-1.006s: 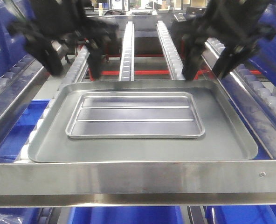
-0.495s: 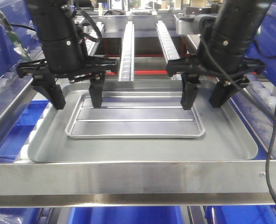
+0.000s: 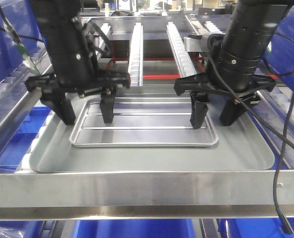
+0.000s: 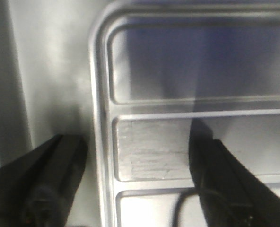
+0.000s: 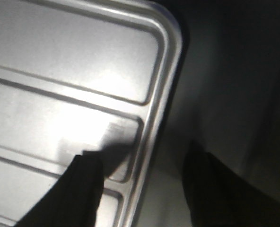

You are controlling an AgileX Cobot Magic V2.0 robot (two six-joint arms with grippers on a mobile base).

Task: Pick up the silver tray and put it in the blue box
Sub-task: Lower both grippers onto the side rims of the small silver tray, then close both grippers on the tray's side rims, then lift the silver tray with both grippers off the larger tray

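In grey tray [image 3: 246,153]: silver tray [image 3: 147,134], left pincer [image 3: 87,118], right pincer [image 3: 212,120] straddling rims

Oblique front view; close wrist views above silver tray [image 3: 144,130] ends.

A: Any room beside the silver tray [image 3: 144,135]?
B: Bare floor of the grey tray [image 3: 152,159] rings it, widest at its near side. The left hand [image 3: 87,118] and the right hand [image 3: 211,122] each straddle a short rim, fingers spread.
A: Farther out?
B: Roller rails [image 3: 135,49] behind the silver tray, a steel bar [image 3: 147,191] in front.
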